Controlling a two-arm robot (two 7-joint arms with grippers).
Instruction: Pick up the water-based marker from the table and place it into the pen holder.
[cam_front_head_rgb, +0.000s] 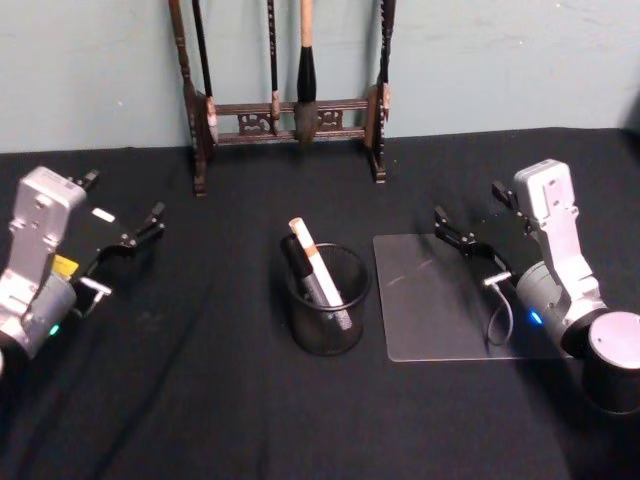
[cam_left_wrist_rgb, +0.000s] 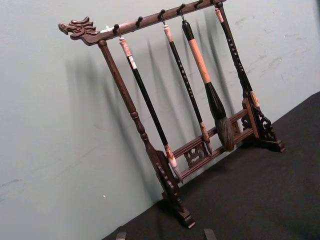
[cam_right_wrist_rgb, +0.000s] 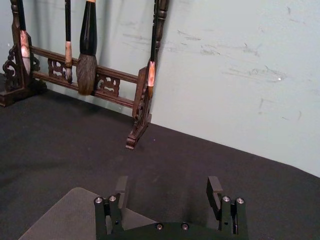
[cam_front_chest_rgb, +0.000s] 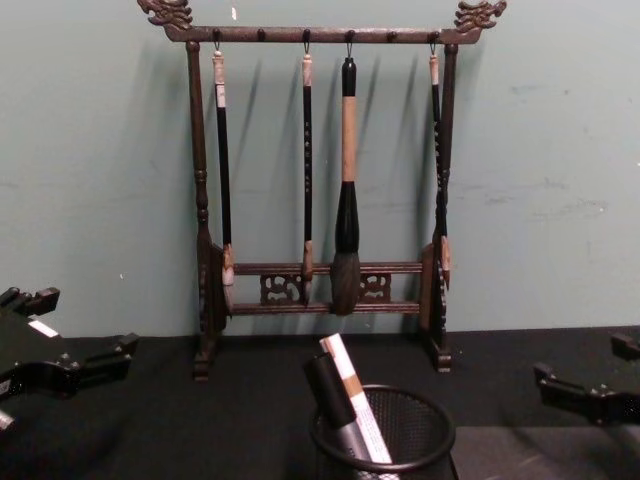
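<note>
The water-based marker (cam_front_head_rgb: 318, 272) stood tilted inside the pen holder (cam_front_head_rgb: 326, 335) at table centre. The left gripper (cam_front_head_rgb: 125, 238) at nine o'clock and the right gripper (cam_front_head_rgb: 478, 224) at three o'clock both gaped wide, empty.

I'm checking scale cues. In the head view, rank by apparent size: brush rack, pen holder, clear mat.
1. Brush rack, though cut off at the top edge.
2. Clear mat, close behind.
3. Pen holder, clearly smallest.
</note>
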